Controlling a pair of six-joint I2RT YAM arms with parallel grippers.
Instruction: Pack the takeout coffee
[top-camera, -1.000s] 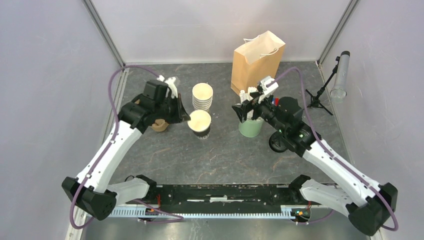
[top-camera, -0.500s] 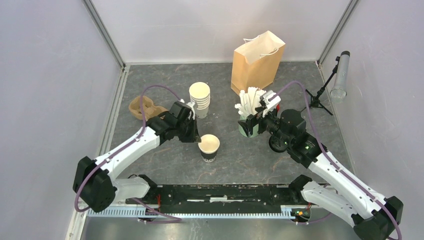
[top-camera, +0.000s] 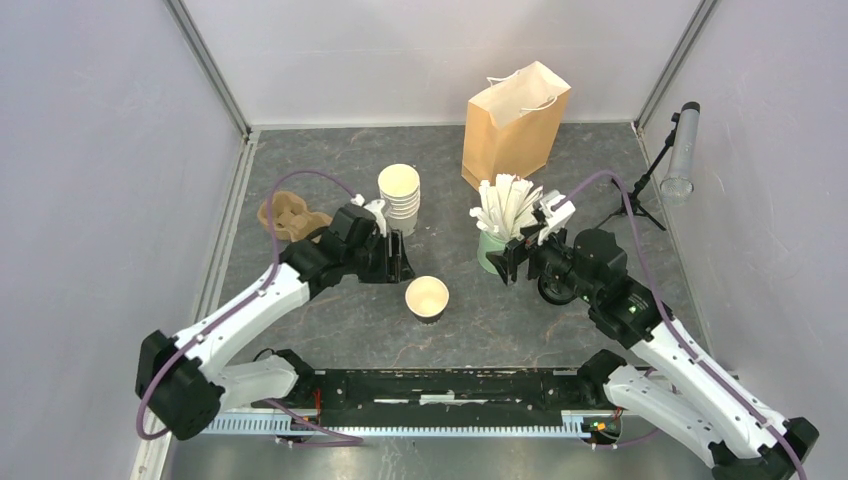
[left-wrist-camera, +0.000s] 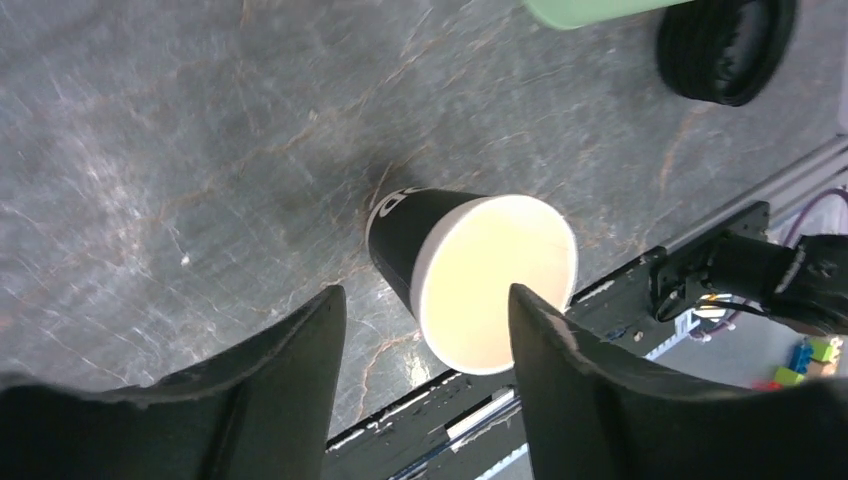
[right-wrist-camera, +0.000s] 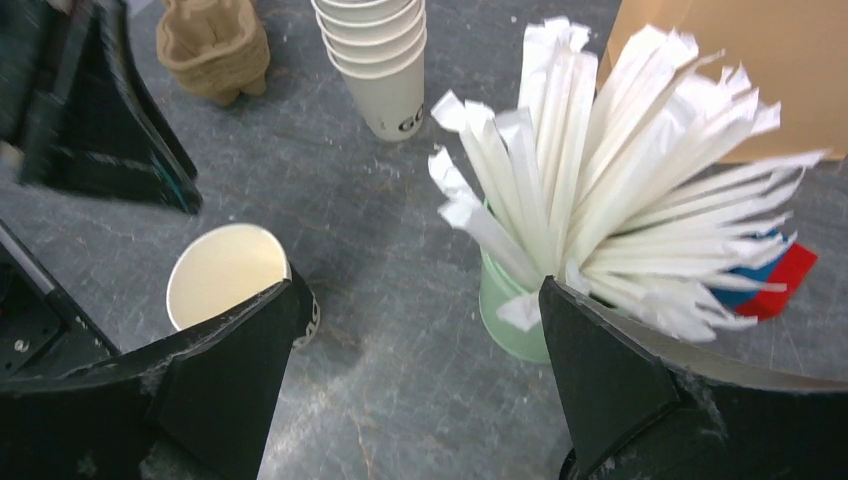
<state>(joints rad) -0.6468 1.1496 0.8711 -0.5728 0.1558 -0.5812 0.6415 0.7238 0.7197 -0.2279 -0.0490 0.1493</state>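
Left gripper (top-camera: 402, 263) stood part-open, seemingly clear of the lidless cup (top-camera: 427, 297) beside it; right gripper (top-camera: 510, 265) gaped wide, holding nothing.

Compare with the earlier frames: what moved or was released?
The left pincer carried the black paper cup from the cup stack toward the near edge, stood it down and let go. The right pincer drew back, open. Stack and brown paper bag stayed.

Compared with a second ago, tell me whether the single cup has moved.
Yes. The single cup has come toward the near edge and slightly right, farther from the paper bag.
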